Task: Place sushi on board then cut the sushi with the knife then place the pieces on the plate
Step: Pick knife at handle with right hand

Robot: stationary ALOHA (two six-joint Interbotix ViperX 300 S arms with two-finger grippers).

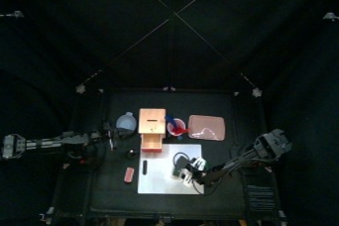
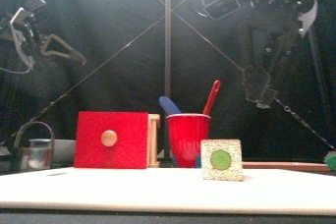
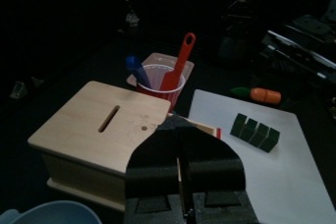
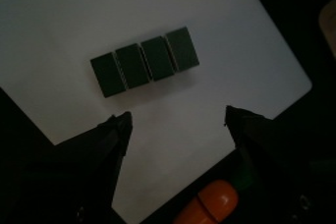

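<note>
**Sushi (image 4: 144, 59) on board (image 4: 79, 22), right end effector (image 4: 182, 130) spread**

Top: white board at front-centre of counter (image 1: 99, 195), right end effector over it; left arm off at left.
Front: sushi stands on board, just before red cup (image 2: 188, 140).
L wrist: left end effector (image 3: 180, 130) pressed together, by wooden box (image 3: 105, 125).
R wrist: jaws wide apart above four-block sushi, no contact.

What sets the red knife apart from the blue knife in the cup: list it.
The red knife is red, the blue knife blue. The red knife sticks up higher than the blue knife. The red knife leans right in the front view, the blue knife left. Both stand in the red cup.
</note>
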